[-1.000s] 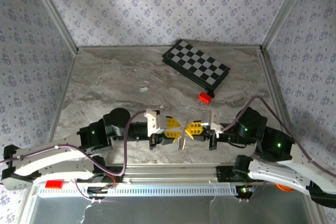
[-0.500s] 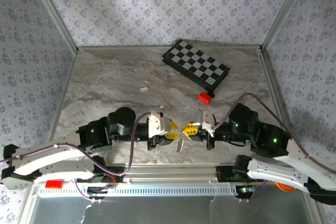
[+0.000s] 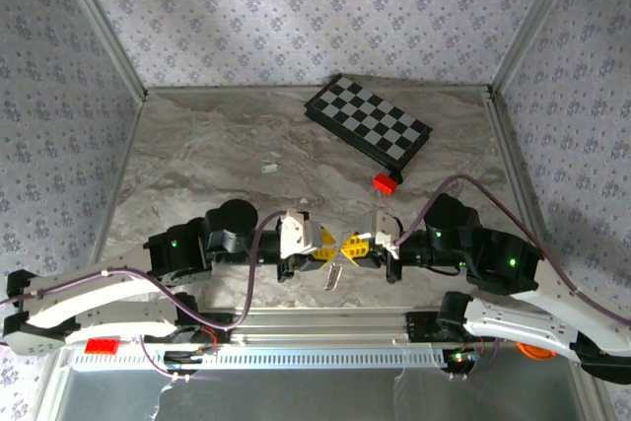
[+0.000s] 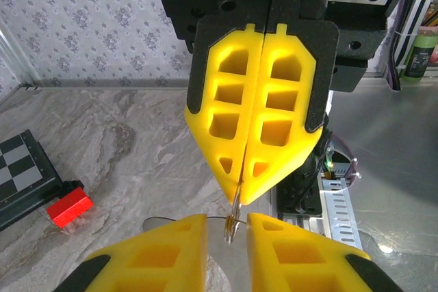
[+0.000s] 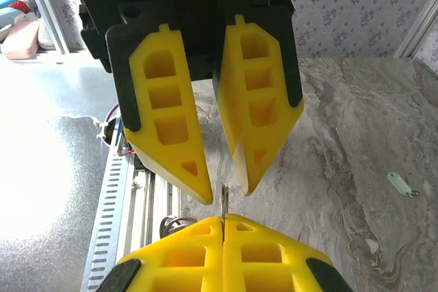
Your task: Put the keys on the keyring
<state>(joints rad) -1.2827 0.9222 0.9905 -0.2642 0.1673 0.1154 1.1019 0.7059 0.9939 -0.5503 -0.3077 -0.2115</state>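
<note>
Near middle of the counter point(image 3: 197, 165): the left gripper point(image 3: 323, 248) and right gripper point(image 3: 351, 246) meet tip to tip.
Right jaws: closed on a thin metal strip seen edge-on, judged to be the keyring, its tip poking toward the left arm.
Left jaws: apart, one on either side of that tip, touching nothing.
Silver piece: hangs below the keyring; it cannot be told whether it is threaded.
Mint-green key point(image 5: 399, 182): lies alone on the counter, farther back and left, well apart from both arms.
Risk: if the left jaws close off-centre, they could twist the keyring out of the narrow pinch.
Left wrist view: separates keyring, silver piece and gap.
Top view: shows a long silver piece hanging below the fingertips.
</note>
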